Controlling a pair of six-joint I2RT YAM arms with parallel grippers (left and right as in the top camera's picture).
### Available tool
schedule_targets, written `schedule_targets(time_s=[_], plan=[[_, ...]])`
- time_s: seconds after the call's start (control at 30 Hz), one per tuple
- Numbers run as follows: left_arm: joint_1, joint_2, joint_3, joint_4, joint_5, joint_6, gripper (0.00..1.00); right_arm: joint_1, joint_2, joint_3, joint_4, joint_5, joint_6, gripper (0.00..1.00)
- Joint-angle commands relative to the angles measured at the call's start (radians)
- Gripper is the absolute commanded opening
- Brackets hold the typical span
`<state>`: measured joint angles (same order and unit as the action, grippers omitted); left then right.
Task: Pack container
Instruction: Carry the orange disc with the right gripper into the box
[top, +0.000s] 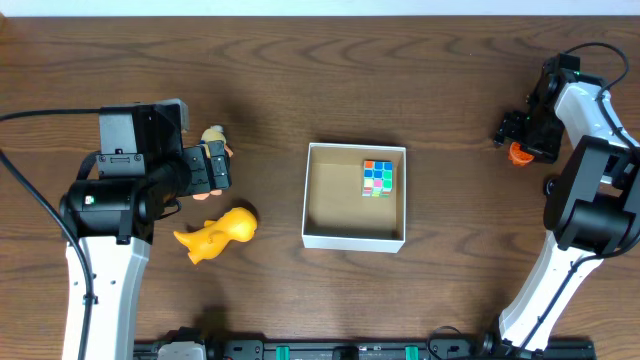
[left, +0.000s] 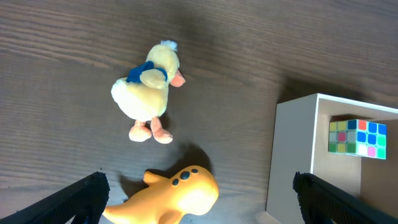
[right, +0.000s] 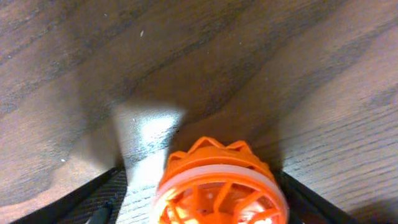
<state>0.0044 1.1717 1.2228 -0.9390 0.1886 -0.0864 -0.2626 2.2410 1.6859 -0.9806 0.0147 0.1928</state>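
- Room: bare table (top: 300, 60) surrounds square white-walled, brown-floored container (top: 355, 240), just right of centre.
- Left end effector (left: 200, 185) hovers wide open, empty, by yellow plush duck (left: 149, 87).
- Right end effector (right: 200, 182) straddles orange ribbed wheel (right: 221, 186); grip unclear.

Soft, even light falls from above on the dark wood table (top: 300, 80), and the overhead view is sharp throughout, with only short, faint shadows beside the container (top: 354, 241) and the white arm shells bright but not blown out. In the left wrist view the plush duck (left: 146, 87) is crisp, a broad dim shadow lies on the wood above the container's wall, and the dark fingers (left: 71, 200) of the left gripper (left: 200, 202) are blurred at the lower corners. The right wrist view is dimmer and softer – the orange toy (right: 219, 186) sits too close to focus, a pale glare patch shines on the wood at its left, and the right gripper (right: 202, 199) shows only smeared dark edges.
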Motion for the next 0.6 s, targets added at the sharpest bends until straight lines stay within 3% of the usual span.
schedule_targets(time_s=[0.0,0.2,0.43,0.57], plan=[[-0.003,0.005,0.017,-0.003,0.01,-0.013,0.98,-0.007,0.039,0.002,-0.008,0.003,-0.008,0.74],[-0.003,0.005,0.017,-0.003,0.01,-0.013,0.98,-0.007,0.039,0.002,-0.014,0.003,-0.008,0.48],[-0.003,0.005,0.017,-0.003,0.01,-0.013,0.98,-0.005,0.035,0.002,-0.03,0.003,-0.008,0.33],[-0.003,0.005,0.017,-0.003,0.01,-0.013,0.98,0.009,-0.006,0.002,-0.037,0.003,-0.008,0.31]])
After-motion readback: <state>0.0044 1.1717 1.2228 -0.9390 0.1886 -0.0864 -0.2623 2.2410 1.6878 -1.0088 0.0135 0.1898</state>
